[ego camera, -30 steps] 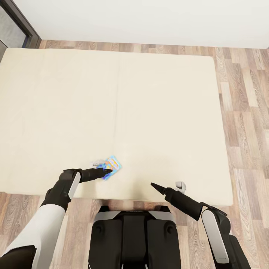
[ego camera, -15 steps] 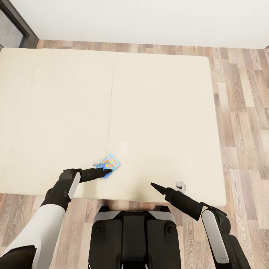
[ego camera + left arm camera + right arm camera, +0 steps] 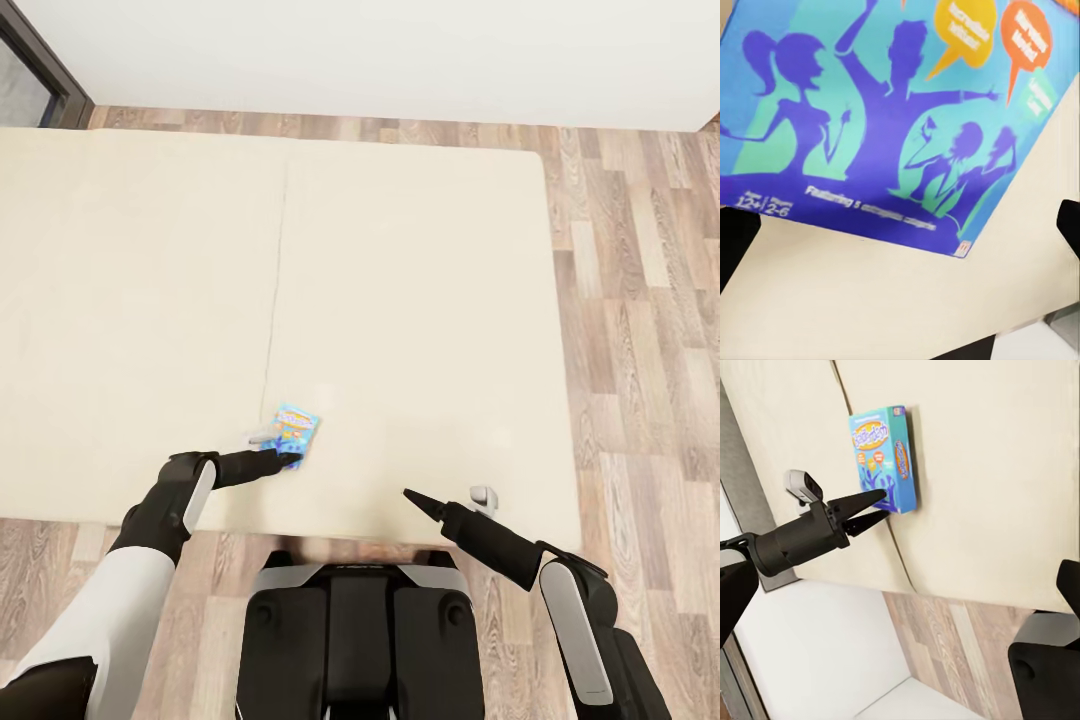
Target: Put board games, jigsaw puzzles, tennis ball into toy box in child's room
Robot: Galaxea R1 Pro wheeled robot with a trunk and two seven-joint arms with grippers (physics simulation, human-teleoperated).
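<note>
Your left gripper [image 3: 290, 459] is pointing at the blue game [image 3: 296, 427] lying flat on the bed [image 3: 420, 300], fingers slightly parted at its near edge, gripping nothing. Your right gripper [image 3: 410, 496] is hovering, open.

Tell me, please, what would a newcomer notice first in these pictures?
The small blue game stands out first, lying flat on the big beige bed near its front edge. The left claw reaches its near edge, fingers slightly apart. The right claw hangs over the bed's front edge, holding nothing.
</note>
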